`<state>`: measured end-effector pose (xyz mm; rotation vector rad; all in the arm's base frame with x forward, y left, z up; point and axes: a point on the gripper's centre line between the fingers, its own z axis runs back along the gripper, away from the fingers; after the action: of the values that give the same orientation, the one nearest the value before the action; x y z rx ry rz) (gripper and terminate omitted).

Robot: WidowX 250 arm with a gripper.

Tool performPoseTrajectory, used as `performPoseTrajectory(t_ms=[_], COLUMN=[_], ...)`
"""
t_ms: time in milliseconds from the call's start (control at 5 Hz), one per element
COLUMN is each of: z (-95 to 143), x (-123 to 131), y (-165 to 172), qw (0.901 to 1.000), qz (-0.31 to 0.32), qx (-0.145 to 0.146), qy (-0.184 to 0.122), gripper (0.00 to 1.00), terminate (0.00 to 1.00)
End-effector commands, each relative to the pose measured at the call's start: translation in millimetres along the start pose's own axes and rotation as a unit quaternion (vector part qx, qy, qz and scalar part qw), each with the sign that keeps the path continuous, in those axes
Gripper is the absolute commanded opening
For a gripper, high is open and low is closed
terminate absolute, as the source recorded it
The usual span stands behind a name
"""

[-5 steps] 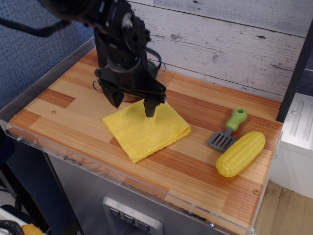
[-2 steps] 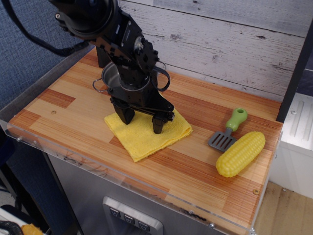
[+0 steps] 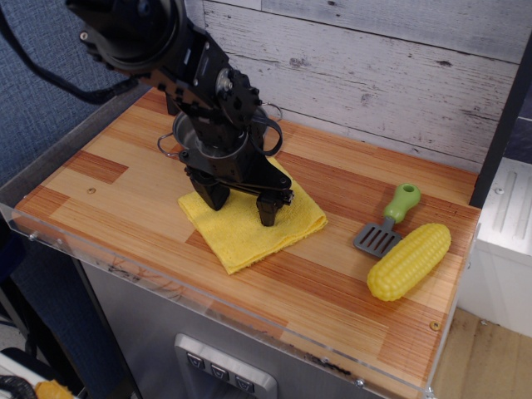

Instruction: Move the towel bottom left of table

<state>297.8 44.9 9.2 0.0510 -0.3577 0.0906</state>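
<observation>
place: staged play-kitchen robot test cell | signs: striped wood tabletop (image 3: pixel 332 291) with clear acrylic rim on a grey metal base; whitewashed plank backdrop (image 3: pixel 399 66); blue fabric panel (image 3: pixel 50 91); plastic corn cob (image 3: pixel 409 260); toy spatula (image 3: pixel 389 219); steel pot (image 3: pixel 193 137)

No text, label or number can be read anywhere.

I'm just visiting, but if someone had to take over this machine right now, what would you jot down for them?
Gripper: open, fingers spread, tips down on the towel; nothing gripped yet.
Towel: folded, near the middle of the table, in front of the steel pot.
Spatula and corn cob: far right, apart from the towel.
Done: gripper is over the towel.
Left: close on the cloth, then carry or drag it to the bottom left corner and let go.
</observation>
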Motion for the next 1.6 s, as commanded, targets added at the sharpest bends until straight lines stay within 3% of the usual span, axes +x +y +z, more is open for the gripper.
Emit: performPoseTrajectory(t_ms=[0, 800, 1400], z=[-4.8, -9.8, -7.2], x=[-24.6, -41.1, -53.6], y=[37.6, 126.7, 167.7], qw=[0.9993, 0.9913, 0.9831], qz=[0.020, 0.088, 0.131], qx=[0.024, 0.085, 0.113], qy=[0.018, 0.048, 0.060], gripper=[1.00, 1.00, 1.00], terminate=[0.00, 0.00, 0.00])
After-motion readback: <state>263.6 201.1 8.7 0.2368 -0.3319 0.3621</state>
